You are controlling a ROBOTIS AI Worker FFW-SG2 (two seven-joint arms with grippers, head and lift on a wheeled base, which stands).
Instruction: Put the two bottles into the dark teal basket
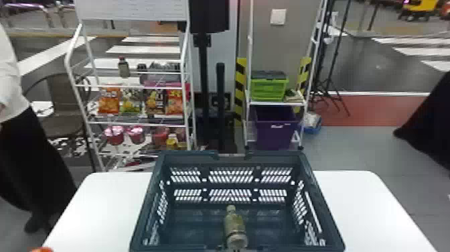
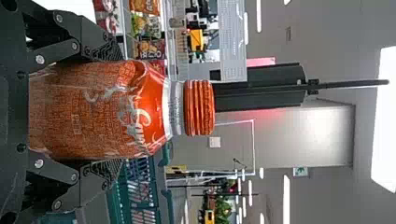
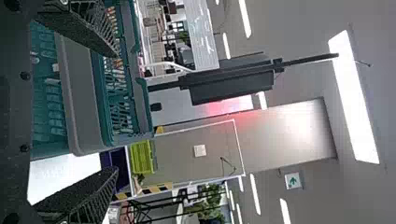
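The dark teal basket stands on the white table. One greenish-brown bottle lies on its floor near the robot-side wall, cap pointing away. At the head view's bottom left corner shows the orange cap of the other bottle, left of the basket. In the left wrist view my left gripper is shut on that orange bottle, holding it upright with a finger on each side. My right gripper is open with nothing between its fingers; beyond them is the basket.
White table surface extends on both sides of the basket. Behind the table stand a white rack with snacks and drinks, a dark post, and a shelf with a green crate and a purple bin.
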